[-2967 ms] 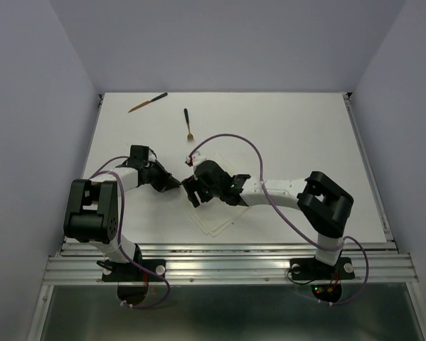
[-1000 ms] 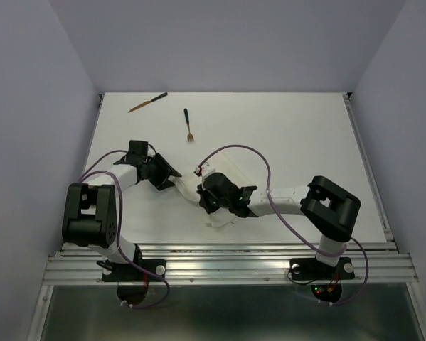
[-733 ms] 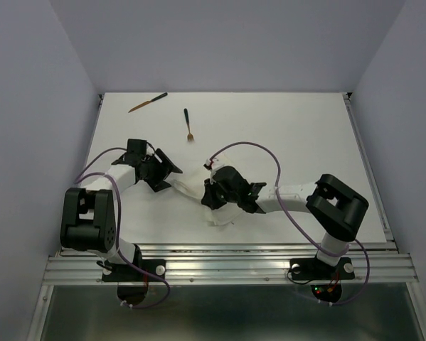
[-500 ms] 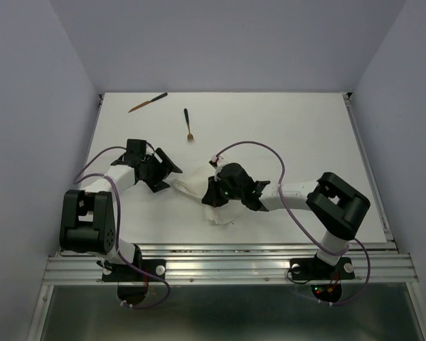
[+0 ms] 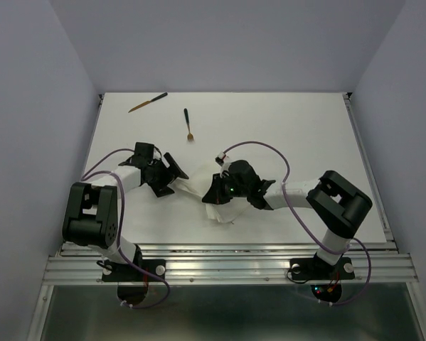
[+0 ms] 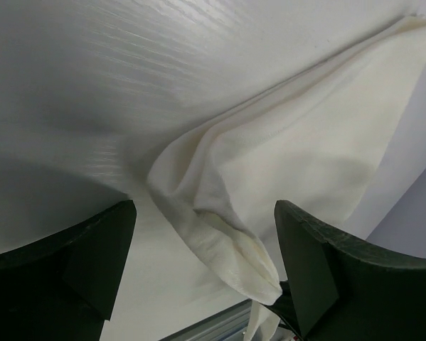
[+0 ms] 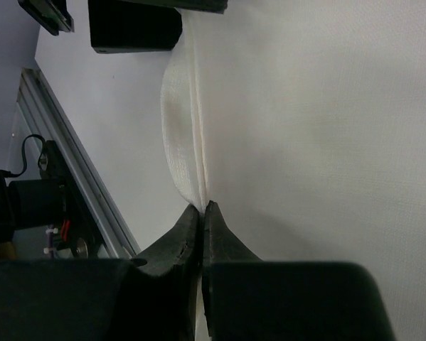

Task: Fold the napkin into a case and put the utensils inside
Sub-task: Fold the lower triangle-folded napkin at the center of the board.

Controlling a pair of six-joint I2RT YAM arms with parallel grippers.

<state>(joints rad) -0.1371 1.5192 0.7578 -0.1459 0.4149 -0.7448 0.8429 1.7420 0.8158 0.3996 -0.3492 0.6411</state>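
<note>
Napkin [image 5: 218, 210] is lying rumpled toward the near edge of the table [image 5: 305, 135], a bit left of middle, so I'd say we're mid-fold with no case yet. Right gripper [image 7: 202, 208] is pinched tight on a raised ridge of cloth. Left gripper [image 6: 202, 263] is spread wide over the other bunched end, holding nothing. Next move probably needs that ridge dragged over and laid flat. Utensils [image 5: 188, 125] wait untouched by the far left corner.

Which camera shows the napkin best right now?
Left wrist: the napkin shows edge, corner and creases. Right wrist shows only part of the cloth up close, a fold pinched in the right pincer; the top view shows it small, partly under the arms.
</note>
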